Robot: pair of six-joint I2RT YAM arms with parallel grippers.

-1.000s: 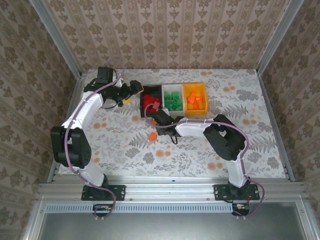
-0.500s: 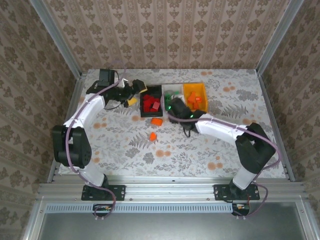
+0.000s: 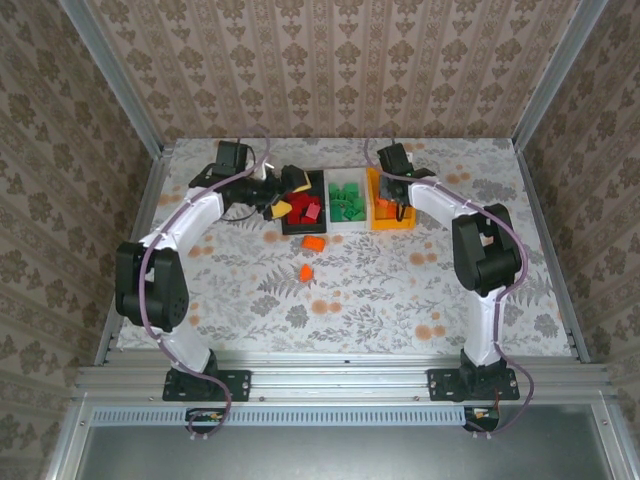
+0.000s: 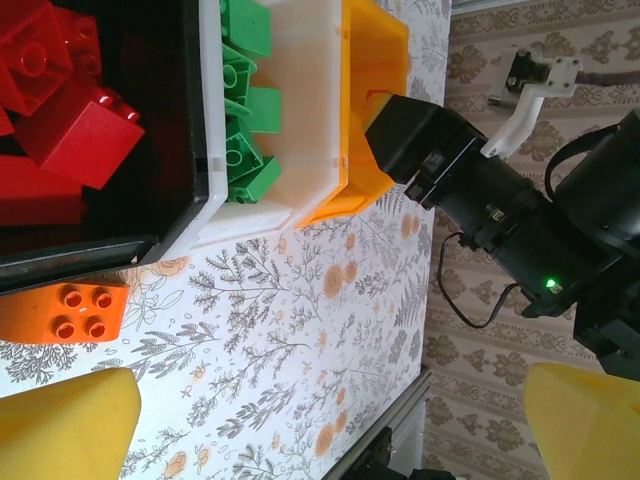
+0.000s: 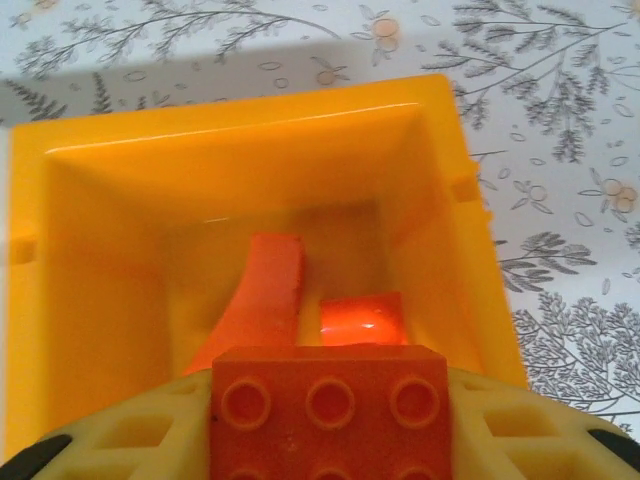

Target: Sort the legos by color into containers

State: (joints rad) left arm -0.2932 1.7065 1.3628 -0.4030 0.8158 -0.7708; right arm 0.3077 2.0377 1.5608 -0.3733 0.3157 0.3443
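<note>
Clamped tight in the right gripper (image 3: 394,203): one orange brick (image 5: 330,405), hung directly over the orange-yellow bin (image 5: 250,110) so as to drop among the two orange pieces already inside, well within the walls on every side. Spread wide and holding nothing: the left gripper (image 4: 325,420), high beside the black bin (image 4: 170,150) of red bricks (image 4: 80,130), near a loose orange brick (image 4: 62,312) just outside that bin's wall, likely the next pick. Farther out on open table, a second orange brick (image 3: 305,271). Between the two outer bins, green bricks (image 4: 245,120) in the white bin (image 4: 300,100). Room enough above the rims for lifting away
</note>
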